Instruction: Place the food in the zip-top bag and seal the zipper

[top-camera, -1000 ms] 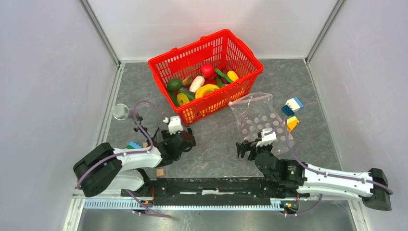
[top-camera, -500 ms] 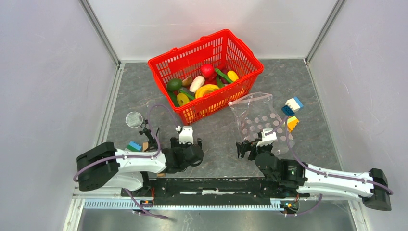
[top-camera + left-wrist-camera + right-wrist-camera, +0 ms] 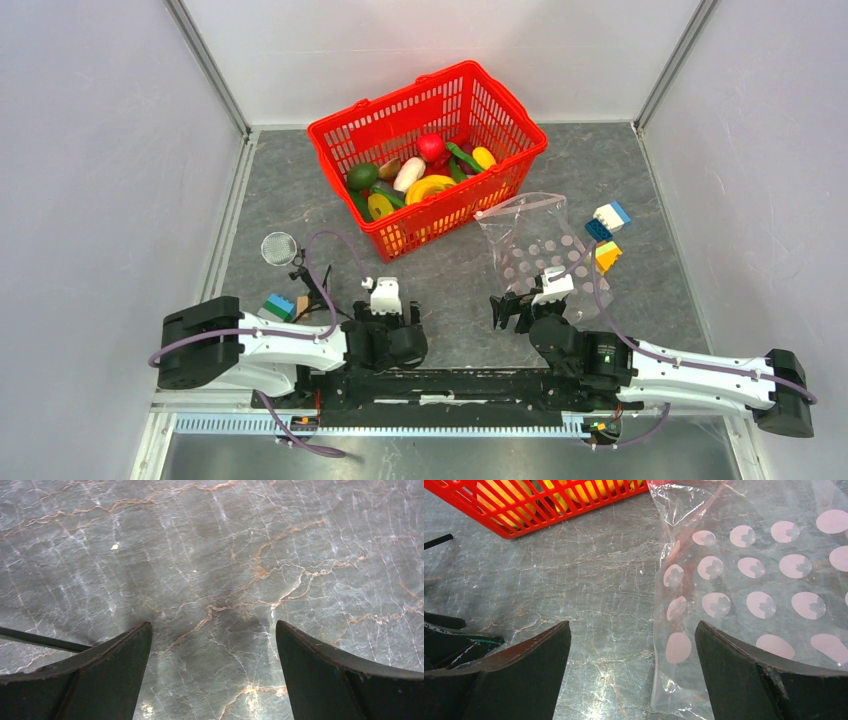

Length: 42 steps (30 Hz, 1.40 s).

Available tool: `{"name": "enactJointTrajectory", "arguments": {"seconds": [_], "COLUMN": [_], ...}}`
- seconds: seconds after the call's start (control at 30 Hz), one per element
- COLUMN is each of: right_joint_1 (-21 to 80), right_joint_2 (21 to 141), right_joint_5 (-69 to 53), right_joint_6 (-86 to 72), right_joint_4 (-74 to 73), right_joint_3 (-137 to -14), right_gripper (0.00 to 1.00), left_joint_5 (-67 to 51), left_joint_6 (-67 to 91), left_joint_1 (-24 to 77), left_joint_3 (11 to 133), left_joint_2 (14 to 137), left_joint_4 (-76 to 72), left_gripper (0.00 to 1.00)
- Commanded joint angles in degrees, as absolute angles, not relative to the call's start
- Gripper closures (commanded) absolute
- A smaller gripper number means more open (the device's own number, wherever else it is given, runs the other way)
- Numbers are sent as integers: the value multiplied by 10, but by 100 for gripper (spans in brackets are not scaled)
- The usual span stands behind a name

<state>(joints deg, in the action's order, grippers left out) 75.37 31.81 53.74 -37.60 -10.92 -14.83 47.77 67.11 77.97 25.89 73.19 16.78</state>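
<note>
Near the front of the table (image 3: 450, 290), well short of the red basket (image 3: 455, 212), both arms sit low. Left arm (image 3: 290, 345): jaws spread wide, nothing between them, pointing down at bare table on the near side of the basket. Its wrist view shows the marbled top and a thin black rod at the left. Right arm (image 3: 680, 375): jaws also wide apart and empty, aimed toward the basket's near right corner, with the clear dotted bag (image 3: 749, 580) lying just ahead of them.

Food (image 3: 420, 172) is all in the basket, with red, yellow, green and white pieces piled inside and none in the bag. The bag lies flat and limp on the table just right of the basket's near wall. It is close to the basket, but I can't tell if they touch. The zipper (image 3: 517, 206) runs along the bag edge that faces the basket's right corner, away from the arms. I can't tell if it's zipped.

Judgement: no step is done yet. Jaws are open because there's nothing to hold so far; they look ready for a first grab. The bag sits next to the basket, so each piece has a short carry. The right arm is closest to the bag and likely holds or opens its mouth. The left arm has the clearer line to the basket's near left side for picking.

Toy bricks (image 3: 605, 235) sit on the bag's side away from the basket and aren't food. More bricks (image 3: 278, 303) sit near-left of the basket, by the left arm.

Likely snag: the floppy bag mouth will need holding open.
</note>
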Motion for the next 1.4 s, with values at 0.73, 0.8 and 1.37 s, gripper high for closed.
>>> {"name": "enactJointTrajectory", "arguments": {"seconds": [0.73,0.8,1.37], "right_joint_1": [755,755,755], "right_joint_2": [300,297,328], "right_joint_5": [532,523,485], "right_joint_6": [-364,-348,-318], "right_joint_4": [-107,-110,-93], "right_joint_3": [-149,-158,-188], "right_gripper": [2,2,2], "left_joint_5": [554,556,574], "left_joint_6": [906,874,772], "left_joint_1": [757,758,736], "left_joint_3": [221,246,244], "left_joint_2": [691,694,599], "left_joint_4": [362,381,340], "left_gripper": [0,0,0]}}
